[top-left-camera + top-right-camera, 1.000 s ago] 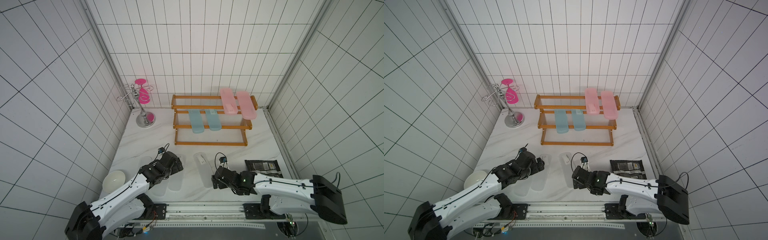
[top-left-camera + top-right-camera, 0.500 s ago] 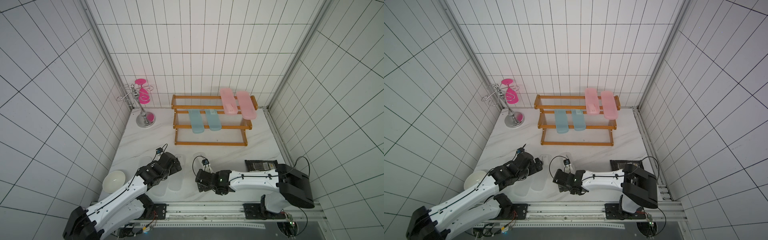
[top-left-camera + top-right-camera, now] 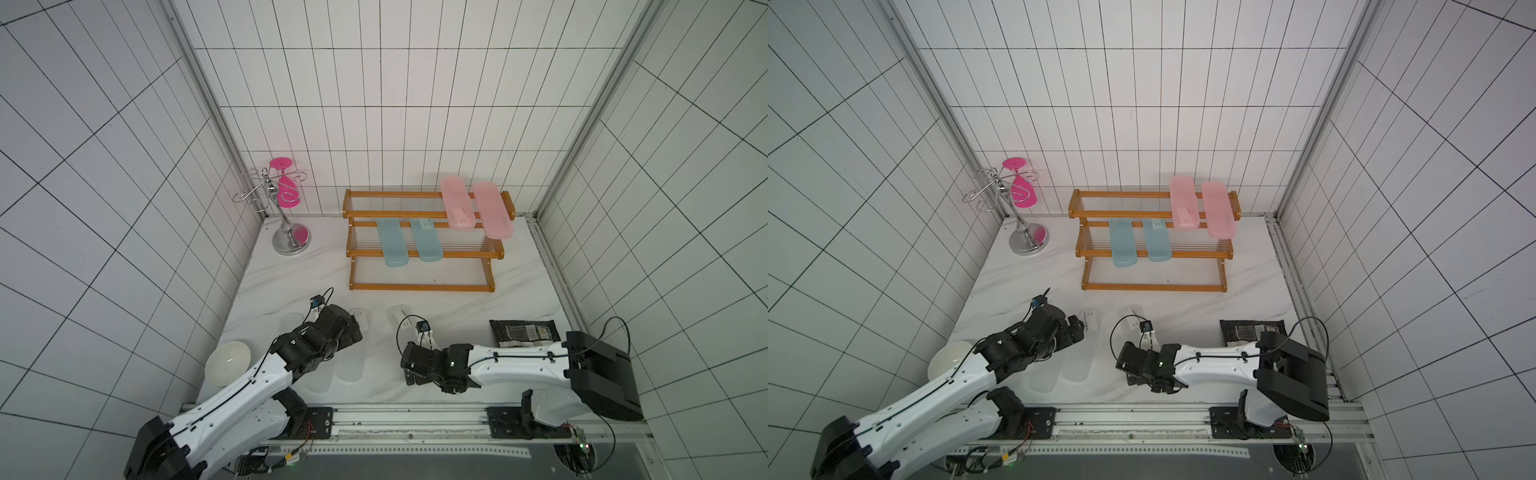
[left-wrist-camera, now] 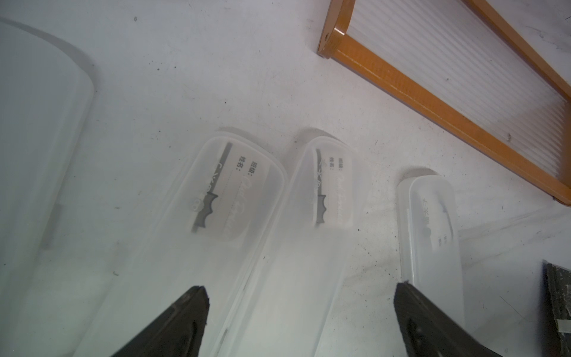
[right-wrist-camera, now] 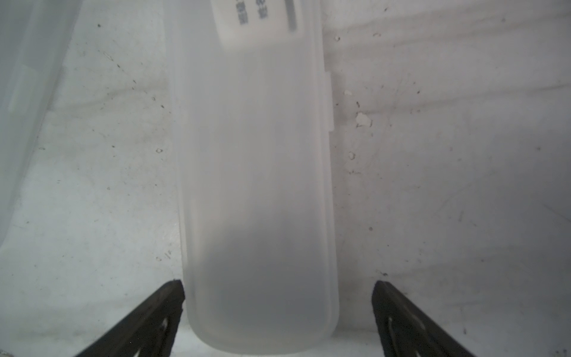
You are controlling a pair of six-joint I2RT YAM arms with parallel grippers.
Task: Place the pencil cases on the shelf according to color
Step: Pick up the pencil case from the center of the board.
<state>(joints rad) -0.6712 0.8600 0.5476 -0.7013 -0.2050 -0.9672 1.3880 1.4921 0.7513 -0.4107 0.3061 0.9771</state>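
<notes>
The wooden shelf (image 3: 422, 286) (image 3: 1154, 286) stands at the back, with two pink pencil cases (image 3: 457, 205) on its top tier and two teal ones (image 3: 390, 245) on the middle tier. Several frosted clear pencil cases (image 3: 353, 365) lie on the table in front. My left gripper (image 4: 301, 289) (image 3: 353, 332) hangs open just above two of them (image 4: 315, 216), touching neither. My right gripper (image 5: 278, 284) (image 3: 415, 361) is open and straddles the near end of another clear case (image 5: 256, 185) (image 3: 400, 318). One fingertip is almost at its edge, the other stands apart.
A black foil packet (image 3: 523, 332) lies right of the clear cases, partly under my right arm. A white bowl (image 3: 227, 363) sits at the front left. A chrome stand with a pink glass (image 3: 286, 216) stands in the back left corner. Tiled walls close in three sides.
My right arm has swung left from near the black packet, and its open gripper now straddles the near end of the clear case. The left arm has barely shifted.
</notes>
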